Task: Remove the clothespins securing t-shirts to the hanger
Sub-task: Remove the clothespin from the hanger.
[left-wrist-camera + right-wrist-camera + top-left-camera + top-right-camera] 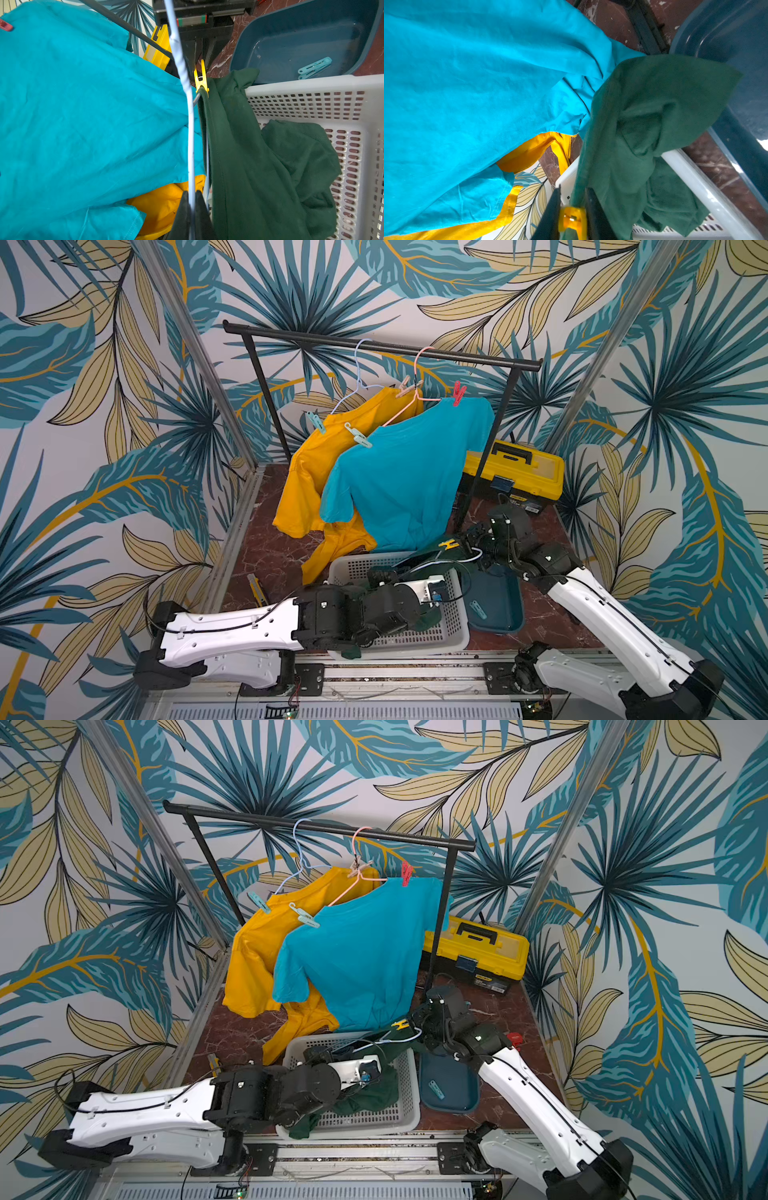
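Reaching low across the white basket (311, 83), the left gripper (191, 194) clamps tight on the pale blue hanger (190, 124), steadying the dark green t-shirt (249, 166) draped from it. The right gripper (573, 189), wrist bent leftward, straddles the yellow clothespin (572, 220) at the shirt's shoulder, apparently pinching it, though blur hides contact.

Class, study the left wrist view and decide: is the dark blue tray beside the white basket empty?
No, one teal clothespin lies on the floor of the dark blue tray.
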Tool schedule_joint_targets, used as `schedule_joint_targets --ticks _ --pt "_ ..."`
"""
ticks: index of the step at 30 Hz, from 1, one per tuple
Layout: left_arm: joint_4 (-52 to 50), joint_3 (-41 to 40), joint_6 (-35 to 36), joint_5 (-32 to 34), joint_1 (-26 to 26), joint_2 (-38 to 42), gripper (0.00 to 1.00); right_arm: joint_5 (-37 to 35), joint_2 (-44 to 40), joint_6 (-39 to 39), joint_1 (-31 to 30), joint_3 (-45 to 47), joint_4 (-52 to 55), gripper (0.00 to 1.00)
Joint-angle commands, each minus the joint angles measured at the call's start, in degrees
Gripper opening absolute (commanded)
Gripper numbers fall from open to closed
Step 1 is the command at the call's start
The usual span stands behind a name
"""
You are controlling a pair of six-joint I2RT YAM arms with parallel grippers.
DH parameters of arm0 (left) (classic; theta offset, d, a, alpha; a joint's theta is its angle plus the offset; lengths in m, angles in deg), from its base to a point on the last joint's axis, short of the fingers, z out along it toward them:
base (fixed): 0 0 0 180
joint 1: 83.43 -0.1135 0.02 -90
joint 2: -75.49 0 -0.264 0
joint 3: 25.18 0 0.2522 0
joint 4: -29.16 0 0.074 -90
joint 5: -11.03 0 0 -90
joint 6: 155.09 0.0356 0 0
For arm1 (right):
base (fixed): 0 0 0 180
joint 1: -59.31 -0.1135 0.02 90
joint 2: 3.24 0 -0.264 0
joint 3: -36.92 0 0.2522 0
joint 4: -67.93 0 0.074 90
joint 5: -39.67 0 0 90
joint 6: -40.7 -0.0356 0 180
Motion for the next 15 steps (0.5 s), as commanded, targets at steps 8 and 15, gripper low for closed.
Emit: schedule_joint_targets --ticks 8,15 --pt "1.7 -0.6 -0.1 2.5 0.3 0.3 0.0 -4.0 -3.1 1.8 0.8 -0.6 4.6 0.08" --pt "1.8 -0.7 -0.4 3.0 0.3 0.8 0.0 -12.4 -9.8 3.0 2.1 0.3 13.1 0.08"
